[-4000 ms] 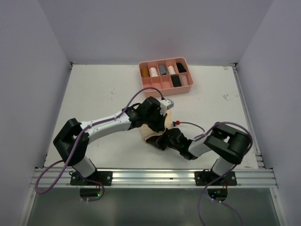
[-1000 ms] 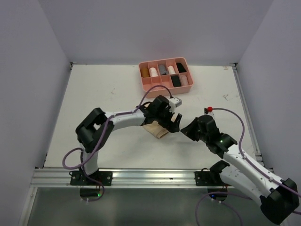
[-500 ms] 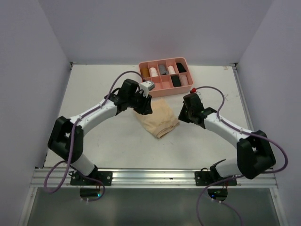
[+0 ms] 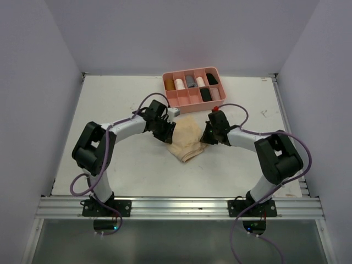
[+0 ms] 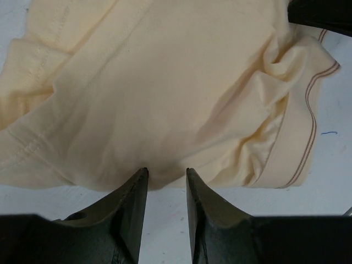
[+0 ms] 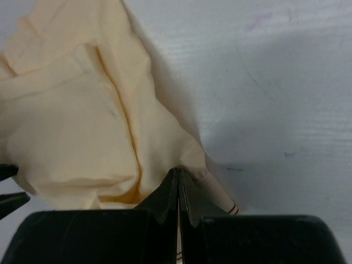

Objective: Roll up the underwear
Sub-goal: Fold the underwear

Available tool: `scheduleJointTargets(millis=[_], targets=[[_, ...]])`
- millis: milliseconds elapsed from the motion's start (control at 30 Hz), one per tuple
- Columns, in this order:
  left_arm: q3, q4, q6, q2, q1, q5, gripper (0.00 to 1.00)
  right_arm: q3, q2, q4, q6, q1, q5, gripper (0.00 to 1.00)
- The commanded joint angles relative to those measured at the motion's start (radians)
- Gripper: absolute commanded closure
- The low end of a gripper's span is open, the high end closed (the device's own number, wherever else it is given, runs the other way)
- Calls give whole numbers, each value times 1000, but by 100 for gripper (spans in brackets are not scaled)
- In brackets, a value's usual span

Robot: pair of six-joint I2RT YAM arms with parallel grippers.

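The pale tan underwear lies crumpled and partly spread on the table's middle. My left gripper is at its left edge, jaws open a little, tips touching the cloth's hem; the gripper holds nothing. My right gripper is at the garment's right edge and is shut and empty, its tips at the tan cloth next to the striped waistband, seen at the gripper. No loose pink or black garment shows on the table.
A rigid pink divided tray stands just behind the garment, holding several rolled items in its compartments. The right gripper's dark body shows at the top right of the left wrist view. White walls enclose the table.
Both grippers have closed in on the tan underwear. The left came down from its far left corner to its left edge. The right came in from the right and reached the right edge with its jaws shut.
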Motion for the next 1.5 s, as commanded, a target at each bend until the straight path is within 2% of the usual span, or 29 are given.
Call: scheduleJointTargets(millis=[0,133,233,300,400,433,533,633,667,767,800,833,867,900,933,967,1000,1033,1100,1133,1333,1467], targets=[[60,-22,133,28,17,10,61,-84,-32,74,55,62,-49,99],[89,-39,225,53,43,27,52,-165,-76,92,185,182,-48,100],[135,-56,305,88,63,71,49,-207,-96,172,274,294,-63,100],[173,-67,382,114,72,123,47,-190,-101,195,331,380,-75,100],[236,-90,465,142,74,203,44,-156,-138,230,354,438,-95,100],[244,-84,471,139,75,208,44,-152,-194,216,349,438,-91,100],[232,-27,454,70,106,213,37,-143,-352,114,310,417,21,94],[137,59,417,-85,162,238,26,-121,-426,-21,270,369,119,81],[76,65,434,-181,173,254,24,-101,-437,-49,256,336,128,75],[-62,24,558,-373,176,330,19,-38,-373,-141,187,279,126,75],[-104,7,616,-418,173,359,8,-18,-347,-173,169,270,121,75],[-144,-1,644,-459,163,335,0,0,-311,-192,138,260,104,77],[-214,-5,672,-528,111,291,0,46,-279,-211,127,253,81,78],[-249,7,711,-558,65,156,0,66,-215,-236,116,253,70,78],[-288,34,713,-587,-31,93,0,86,-190,-242,99,250,58,76],[-360,69,703,-637,-69,35,0,118,-166,-245,93,248,44,73],[-389,133,660,-656,-105,-91,0,136,-120,-274,89,247,44,72],[-406,142,643,-661,-173,-147,0,159,-106,-282,82,245,43,72],[-426,157,582,-656,-234,-279,0,173,-78,-296,82,230,30,68],[-429,159,569,-653,-283,-304,0,186,-57,-304,82,224,27,68],[-480,231,526,-622,-396,-410,0,186,-17,-293,90,197,-48,72],[-469,245,509,-595,-406,-355,0,178,8,-268,99,199,-100,79]])
